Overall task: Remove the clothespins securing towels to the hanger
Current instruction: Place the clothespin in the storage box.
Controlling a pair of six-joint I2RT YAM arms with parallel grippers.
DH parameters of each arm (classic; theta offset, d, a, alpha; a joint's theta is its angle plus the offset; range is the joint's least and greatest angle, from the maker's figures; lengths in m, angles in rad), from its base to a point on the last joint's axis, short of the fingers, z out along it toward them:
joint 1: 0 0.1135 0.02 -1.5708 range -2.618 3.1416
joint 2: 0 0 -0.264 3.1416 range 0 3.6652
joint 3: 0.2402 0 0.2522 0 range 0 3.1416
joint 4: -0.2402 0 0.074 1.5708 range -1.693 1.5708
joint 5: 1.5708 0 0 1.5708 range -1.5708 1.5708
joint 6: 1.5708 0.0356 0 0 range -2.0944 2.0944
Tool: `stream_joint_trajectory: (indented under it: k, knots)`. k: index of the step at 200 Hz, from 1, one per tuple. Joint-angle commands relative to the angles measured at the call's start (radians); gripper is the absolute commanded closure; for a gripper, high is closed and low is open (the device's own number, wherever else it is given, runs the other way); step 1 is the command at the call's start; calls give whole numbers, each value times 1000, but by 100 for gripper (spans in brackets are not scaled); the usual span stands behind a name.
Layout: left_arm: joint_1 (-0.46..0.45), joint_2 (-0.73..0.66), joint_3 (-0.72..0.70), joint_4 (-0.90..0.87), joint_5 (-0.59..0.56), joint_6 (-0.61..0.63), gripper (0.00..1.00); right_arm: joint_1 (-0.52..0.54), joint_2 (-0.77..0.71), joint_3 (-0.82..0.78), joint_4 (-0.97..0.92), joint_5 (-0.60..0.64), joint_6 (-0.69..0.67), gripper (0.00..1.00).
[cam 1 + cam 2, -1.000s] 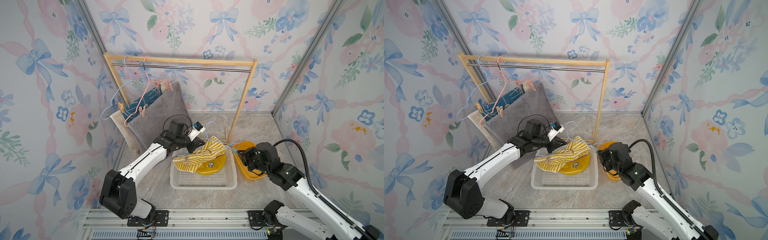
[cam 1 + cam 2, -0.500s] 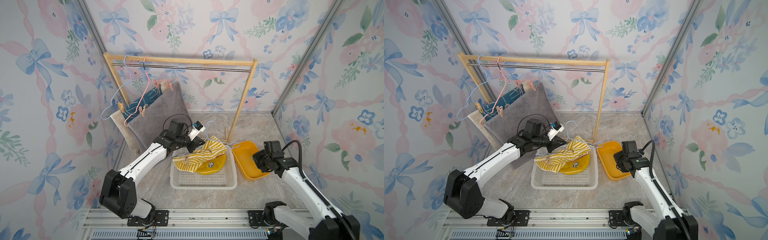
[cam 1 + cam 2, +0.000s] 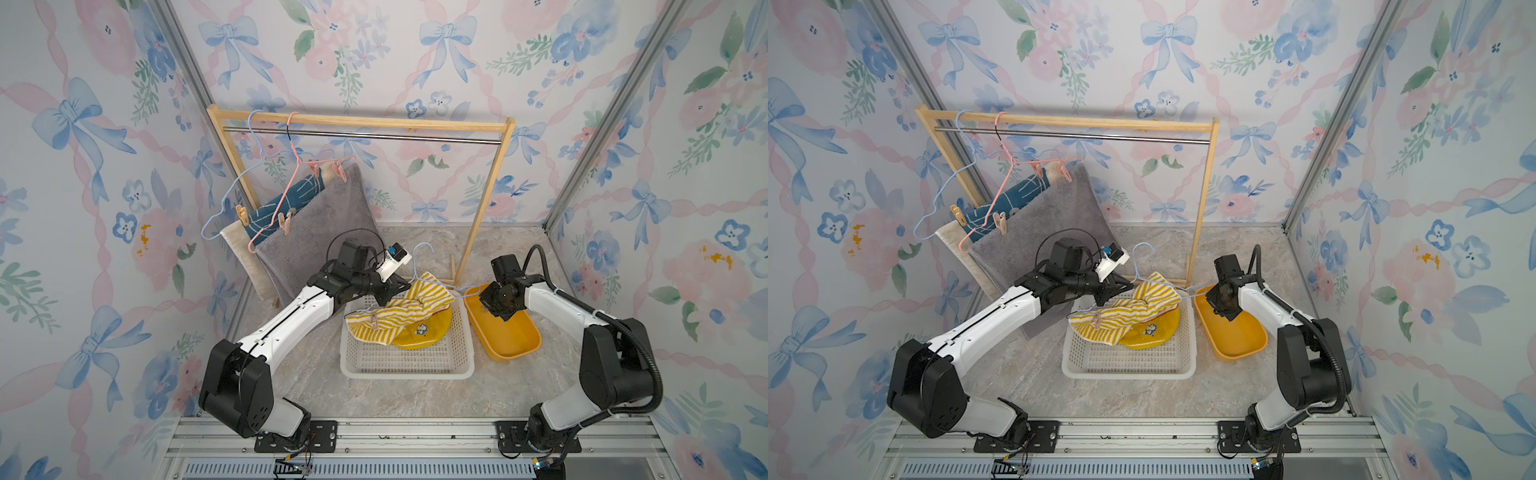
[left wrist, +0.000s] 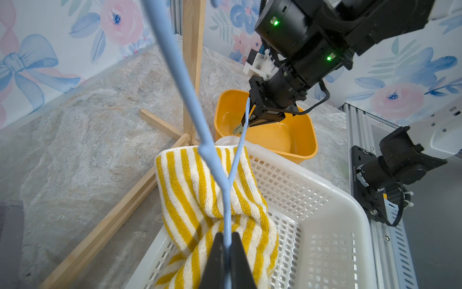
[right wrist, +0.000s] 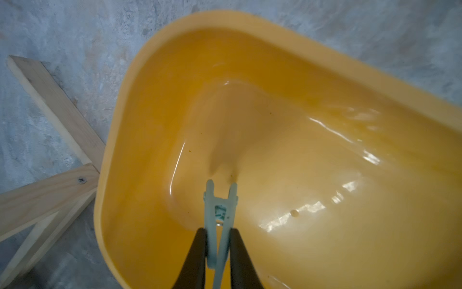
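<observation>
The right gripper (image 5: 218,234) pinches the green clothespin (image 5: 220,205) over the yellow tub (image 5: 325,105) at lower centre, while the left gripper (image 4: 227,240) is closed tight on the blue hanger (image 4: 192,105).

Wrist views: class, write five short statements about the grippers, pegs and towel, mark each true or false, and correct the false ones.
1. The right gripper holds a green peg. True.
2. That peg is over bare floor. False: it is over the yellow tub.
3. The left gripper is open. False: it is shut on the blue hanger.
4. The striped towel lies partly in the basket. True.
5. No peg is on the striped towel. False: a pink peg clips it.
</observation>
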Motion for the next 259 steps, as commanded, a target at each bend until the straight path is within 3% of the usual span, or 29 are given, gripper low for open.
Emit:
stream_joint_trajectory:
  k: [1, 56, 99, 127, 158, 186, 213, 259]
  knots:
    - [-6, -26, 20, 7, 7, -9, 100, 3, 65, 43, -61, -1, -79, 78]
    - [-5, -35, 15, 7, 1, -10, 100, -2, 139, 100, -101, -28, -161, 62]
    - [-6, -38, 15, 7, -5, -11, 100, -1, 73, 89, -114, -60, -214, 27]
    - [-5, -44, 13, 7, -10, -10, 100, -5, -82, 41, -154, -16, -241, 23]
    - [-5, -42, 15, 7, -16, -11, 100, -27, -405, -43, -118, 40, -300, 19]
    - [-6, -24, 20, 6, -13, -13, 100, 75, -645, -40, -56, 132, -446, 10]
    - [-5, -15, 22, 7, -14, -15, 100, 163, -702, -23, -120, 230, -530, 8]
    - [7, -2, 35, 7, -9, -27, 100, 93, -683, -77, -170, 291, -529, 7]
